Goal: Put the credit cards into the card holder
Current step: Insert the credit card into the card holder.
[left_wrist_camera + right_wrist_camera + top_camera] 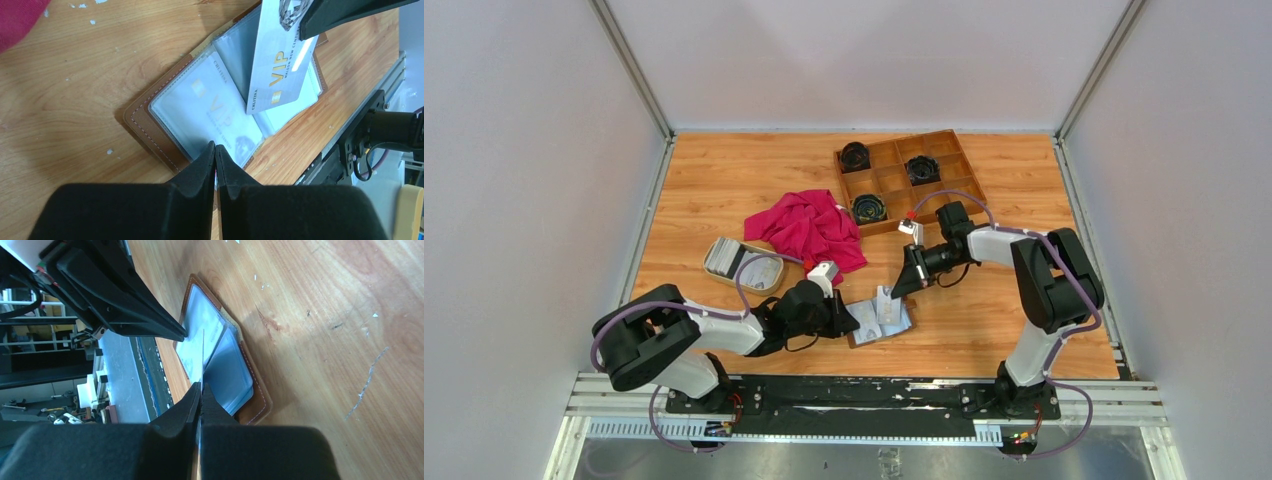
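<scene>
I'm seeing L gripper (215, 149) clamping near edge of open card holder (145, 127) — R gripper (201, 386) pinching 1 VIP card (280, 67) edge-down over its sleeves.

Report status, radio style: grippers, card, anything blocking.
Right gripper shut on VIP card, over open card holder. Left gripper pinching holder's edge. Nothing blocking.

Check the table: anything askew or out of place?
Crumpled magenta cloth lies loose on the wooden table, between the cream oval dish and the brown wooden compartment tray. The white VIP card in the right tool sits skewed to the pockets of the open brown leather card holder. White flecks dot the wood.
</scene>
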### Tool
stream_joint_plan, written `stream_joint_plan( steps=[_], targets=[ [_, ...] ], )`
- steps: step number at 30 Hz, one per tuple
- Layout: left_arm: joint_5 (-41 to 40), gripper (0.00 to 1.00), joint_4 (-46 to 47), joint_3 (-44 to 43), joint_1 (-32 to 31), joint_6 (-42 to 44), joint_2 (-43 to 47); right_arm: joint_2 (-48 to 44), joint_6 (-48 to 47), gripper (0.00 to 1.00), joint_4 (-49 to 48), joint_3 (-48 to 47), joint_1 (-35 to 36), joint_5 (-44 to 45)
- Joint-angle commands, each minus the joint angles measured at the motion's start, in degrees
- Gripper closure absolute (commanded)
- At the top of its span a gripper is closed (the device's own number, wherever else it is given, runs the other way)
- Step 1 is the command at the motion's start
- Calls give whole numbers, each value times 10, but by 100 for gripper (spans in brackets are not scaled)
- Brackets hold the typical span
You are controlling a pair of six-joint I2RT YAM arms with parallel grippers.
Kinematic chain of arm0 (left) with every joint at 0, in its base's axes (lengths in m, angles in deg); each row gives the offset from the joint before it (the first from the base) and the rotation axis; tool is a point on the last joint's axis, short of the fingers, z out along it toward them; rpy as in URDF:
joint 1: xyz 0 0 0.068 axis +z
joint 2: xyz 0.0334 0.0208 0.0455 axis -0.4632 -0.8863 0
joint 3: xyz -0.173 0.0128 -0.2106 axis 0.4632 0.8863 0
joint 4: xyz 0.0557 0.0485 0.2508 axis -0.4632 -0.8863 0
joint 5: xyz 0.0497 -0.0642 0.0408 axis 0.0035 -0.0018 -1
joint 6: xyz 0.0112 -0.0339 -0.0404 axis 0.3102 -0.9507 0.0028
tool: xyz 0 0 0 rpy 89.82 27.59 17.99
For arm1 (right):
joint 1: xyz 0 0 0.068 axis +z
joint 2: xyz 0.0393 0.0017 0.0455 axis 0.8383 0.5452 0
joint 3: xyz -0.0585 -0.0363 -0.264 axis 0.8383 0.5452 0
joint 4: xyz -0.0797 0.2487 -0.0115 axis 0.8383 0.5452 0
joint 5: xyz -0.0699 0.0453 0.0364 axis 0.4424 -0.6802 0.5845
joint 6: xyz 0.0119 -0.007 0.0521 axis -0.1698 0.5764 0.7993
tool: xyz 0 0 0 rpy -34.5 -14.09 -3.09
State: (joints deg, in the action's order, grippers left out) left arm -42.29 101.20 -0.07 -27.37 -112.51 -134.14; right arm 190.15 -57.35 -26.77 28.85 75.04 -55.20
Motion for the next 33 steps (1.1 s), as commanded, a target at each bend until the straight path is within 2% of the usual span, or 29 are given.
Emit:
stream_joint_plan(
  steps=[1,9,26,33],
  targets=[
    [-24,93,-38,10,0,4,-9,9,9,100,16,-16,19,41],
    [-11,93,-38,7,0,6,-15,21,27,100,18,-18,40,60],
    [-11,93,-38,13,6,13,-9,28,10,100,75,-38,96,167],
    [-9,93,-38,16,9,18,-3,45,32,100,89,-61,120,209]
  ],
)
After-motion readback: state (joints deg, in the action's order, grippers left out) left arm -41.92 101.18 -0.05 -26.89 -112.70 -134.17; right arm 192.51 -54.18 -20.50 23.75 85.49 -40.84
